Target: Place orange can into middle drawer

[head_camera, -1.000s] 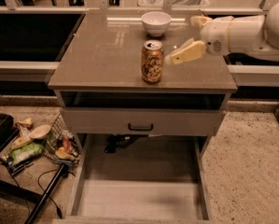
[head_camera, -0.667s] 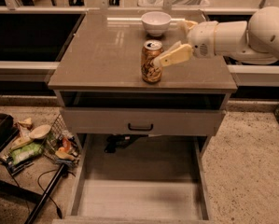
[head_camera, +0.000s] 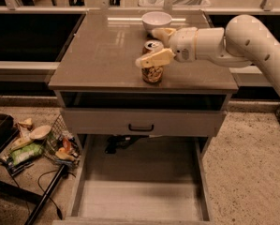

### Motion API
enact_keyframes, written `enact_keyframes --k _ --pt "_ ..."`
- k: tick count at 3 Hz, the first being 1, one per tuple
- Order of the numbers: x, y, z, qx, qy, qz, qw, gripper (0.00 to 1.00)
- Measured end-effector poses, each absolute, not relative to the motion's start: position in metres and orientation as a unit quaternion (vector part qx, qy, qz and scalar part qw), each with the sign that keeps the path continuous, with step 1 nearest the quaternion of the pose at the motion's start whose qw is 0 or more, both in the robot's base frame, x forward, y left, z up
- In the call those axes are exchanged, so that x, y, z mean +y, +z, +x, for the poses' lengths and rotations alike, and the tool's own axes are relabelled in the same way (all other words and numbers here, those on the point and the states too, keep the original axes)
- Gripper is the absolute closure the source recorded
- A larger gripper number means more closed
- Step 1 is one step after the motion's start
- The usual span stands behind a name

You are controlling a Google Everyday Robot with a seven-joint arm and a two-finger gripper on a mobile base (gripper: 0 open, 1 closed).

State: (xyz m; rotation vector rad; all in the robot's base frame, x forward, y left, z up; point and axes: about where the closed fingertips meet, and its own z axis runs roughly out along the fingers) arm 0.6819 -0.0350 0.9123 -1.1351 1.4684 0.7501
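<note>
The orange can [head_camera: 152,73] stands upright near the front edge of the brown cabinet top [head_camera: 97,50]. My gripper [head_camera: 149,47] reaches in from the right at the can's upper part. It is open: one finger [head_camera: 154,58] crosses in front of the can and the other finger [head_camera: 162,32] lies behind it. The middle drawer [head_camera: 78,184] is pulled out low at the bottom of the view, with a pale plank floor and nothing in it.
A white bowl [head_camera: 157,19] sits at the back of the cabinet top, just behind the gripper. A shut grey drawer front with a black handle [head_camera: 141,127] is above the open drawer. A wire basket of litter [head_camera: 59,146] and a black pole [head_camera: 46,196] lie on the floor at left.
My gripper has moved left from beside the can until its fingers straddle the can's top. The can has stayed in place.
</note>
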Motion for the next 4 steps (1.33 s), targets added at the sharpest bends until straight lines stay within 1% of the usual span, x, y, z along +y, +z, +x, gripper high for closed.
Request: enact_keyframes --k 1,3,4 --pt "-0.0193 0.9047 0.6847 0.611 0.334 -0.481 0.534 0.41" --pt "-0.0201 0.8971 0.6837 0.622 0.349 -0.470 0.520 0.87" --pt "-0.0227 0.8979 0.6812 0.625 0.347 -0.469 0.519 1.00"
